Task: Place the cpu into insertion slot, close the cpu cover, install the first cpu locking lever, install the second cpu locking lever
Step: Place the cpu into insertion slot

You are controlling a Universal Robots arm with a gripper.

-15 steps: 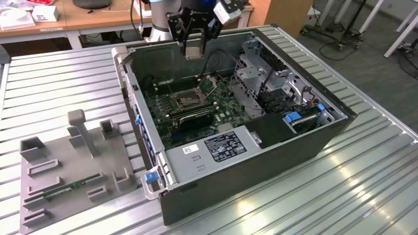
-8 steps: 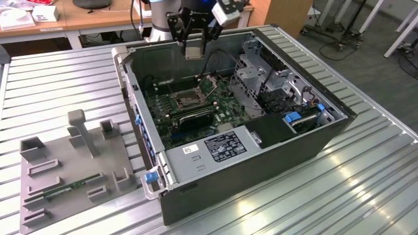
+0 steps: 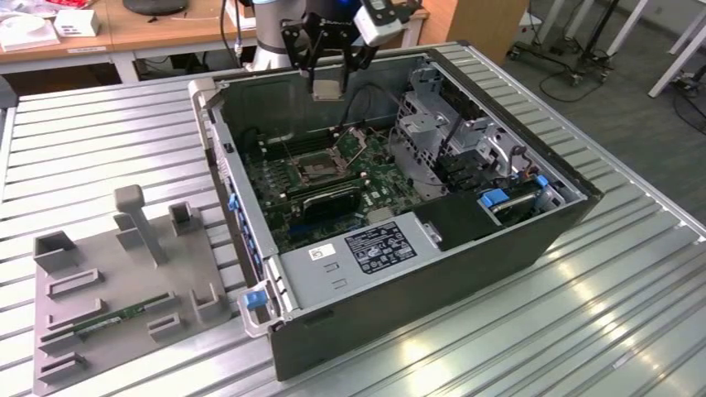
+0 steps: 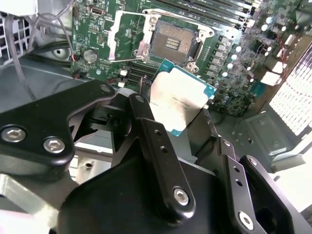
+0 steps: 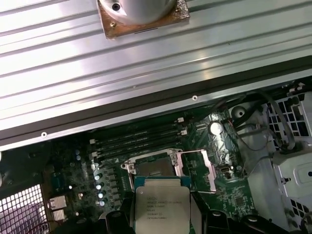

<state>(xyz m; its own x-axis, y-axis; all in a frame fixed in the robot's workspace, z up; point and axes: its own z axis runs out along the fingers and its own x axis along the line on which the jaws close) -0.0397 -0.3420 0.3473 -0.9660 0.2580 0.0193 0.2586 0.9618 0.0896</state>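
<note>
Gripper (image 3: 329,76) clamped on the cpu (image 4: 179,97), black fingers (image 4: 148,136) pinching two opposite edges. Pale metal face shows in both wrist views. Cpu held in the air over the open computer case (image 3: 551,223), up by the case's far wall in the exterior view, well clear of the motherboard (image 3: 381,194).

Insertion slot (image 5: 155,168) bare, dark contact field showing, nothing seated in it. Cpu cover (image 5: 197,168) swung open off the slot, to one side of it. Cpu and slot apart, no contact. Memory slots (image 5: 139,139) run alongside the slot, on the side away from the cpu.

Power supply box (image 3: 369,248) with white label at the case's near end. Drive cage (image 3: 431,132) toward the exterior view's right. Grey fixture tray (image 3: 121,273) on the slatted metal table (image 3: 88,141), to the exterior view's left of the case, with a memory stick (image 3: 124,317) lying in it.
</note>
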